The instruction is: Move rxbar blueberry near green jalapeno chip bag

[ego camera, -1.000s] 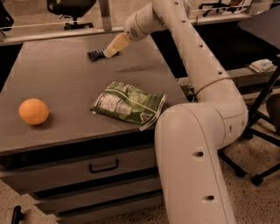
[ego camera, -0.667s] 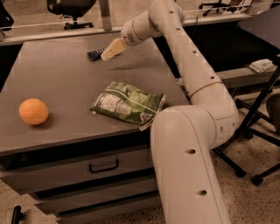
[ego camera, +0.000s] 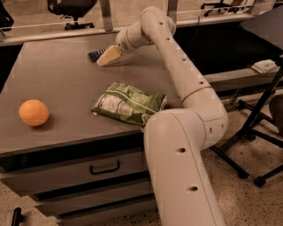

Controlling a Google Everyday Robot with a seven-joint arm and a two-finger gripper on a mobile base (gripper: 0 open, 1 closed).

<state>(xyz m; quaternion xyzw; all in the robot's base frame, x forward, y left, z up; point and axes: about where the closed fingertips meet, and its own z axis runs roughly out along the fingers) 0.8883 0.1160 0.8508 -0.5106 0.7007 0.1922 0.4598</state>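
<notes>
The rxbar blueberry point(ego camera: 94, 54) is a small dark navy bar lying at the far side of the grey table point(ego camera: 57, 84). My gripper point(ego camera: 108, 56) reaches over from the right and sits right at the bar's right end, covering part of it. The green jalapeno chip bag point(ego camera: 129, 102) lies flat near the table's front right, label side up, well in front of the gripper and the bar.
An orange ball-like fruit point(ego camera: 34, 112) sits at the front left of the table. Drawers point(ego camera: 88, 170) are below the table's front edge. Office chairs point(ego camera: 70, 9) stand behind the table, and a black stand point(ego camera: 256, 132) is to the right.
The arm has swung a little to the left, bringing the gripper closer onto the bar. The bar, bag and fruit have not moved.
</notes>
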